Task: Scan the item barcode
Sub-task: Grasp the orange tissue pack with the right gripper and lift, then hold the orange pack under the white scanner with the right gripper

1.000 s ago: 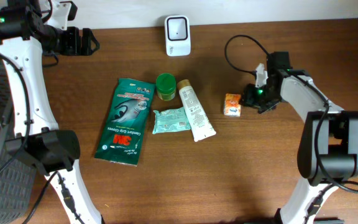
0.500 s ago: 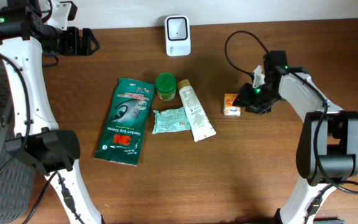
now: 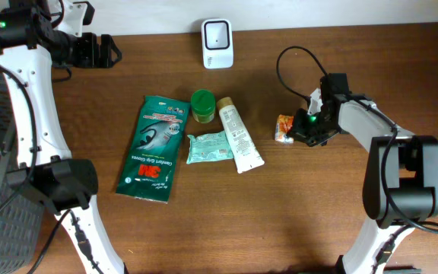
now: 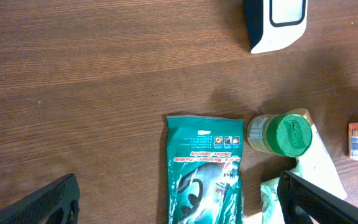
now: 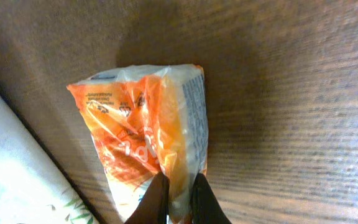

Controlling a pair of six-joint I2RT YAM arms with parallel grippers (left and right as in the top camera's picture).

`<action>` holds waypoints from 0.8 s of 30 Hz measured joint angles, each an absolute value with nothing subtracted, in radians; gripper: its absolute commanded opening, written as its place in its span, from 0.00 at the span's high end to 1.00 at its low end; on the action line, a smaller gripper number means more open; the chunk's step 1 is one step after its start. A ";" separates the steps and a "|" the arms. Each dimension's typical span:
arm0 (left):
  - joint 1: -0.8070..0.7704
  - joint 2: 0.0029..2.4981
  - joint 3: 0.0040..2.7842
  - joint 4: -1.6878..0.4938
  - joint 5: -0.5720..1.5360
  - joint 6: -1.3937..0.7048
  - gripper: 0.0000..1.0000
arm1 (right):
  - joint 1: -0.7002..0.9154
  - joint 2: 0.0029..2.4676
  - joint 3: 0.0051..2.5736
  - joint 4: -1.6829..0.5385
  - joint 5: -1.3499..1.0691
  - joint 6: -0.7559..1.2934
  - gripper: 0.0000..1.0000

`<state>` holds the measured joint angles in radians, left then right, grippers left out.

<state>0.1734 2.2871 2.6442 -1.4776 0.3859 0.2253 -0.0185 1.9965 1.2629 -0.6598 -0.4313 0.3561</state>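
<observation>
Orange packet (image 3: 284,128) is found on the right half of the table (image 3: 204,221), right of the other items and well apart from the white scanner (image 3: 217,33), which is stood at the far edge, approx. centre. The packet is pinched at its right end by the right gripper (image 3: 299,131), shut tight on the wrapper. In the right wrist view the two dark fingertips (image 5: 159,194) are seen nearly touching, w/ a fold of crinkled film caught btwn them. The packet's (image 5: 145,137) orange printed face is turned up, and a white panel of small print is seen along one edge. Whether it is lifted off the wood can't be told. A black cable (image 3: 291,65) is arched in the air over the right gripper. The left gripper (image 3: 111,52) is held at the far left corner w/ its jaws spread wide on nothing; in the left wrist view its fingers (image 4: 48,202) are seen at both lower corners. To the left of the packet a white tube (image 3: 238,135) is laid, w/ a green-lidded jar (image 3: 202,106) at its far end, a pale teal sachet (image 3: 208,148) just beside it, and a green glove pouch (image 3: 154,148) further left.
</observation>
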 measured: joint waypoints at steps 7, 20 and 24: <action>0.173 2.287 2.644 -1.478 0.386 0.225 0.01 | -0.065 1.990 1.387 -0.935 -0.923 0.046 0.96; 0.173 2.287 2.644 -1.479 0.386 0.225 0.01 | -0.065 1.907 1.435 -1.184 -1.509 -0.106 0.96; 0.173 2.287 2.644 -1.478 0.386 0.225 0.01 | -0.065 1.798 1.486 -1.201 -1.515 -0.070 0.96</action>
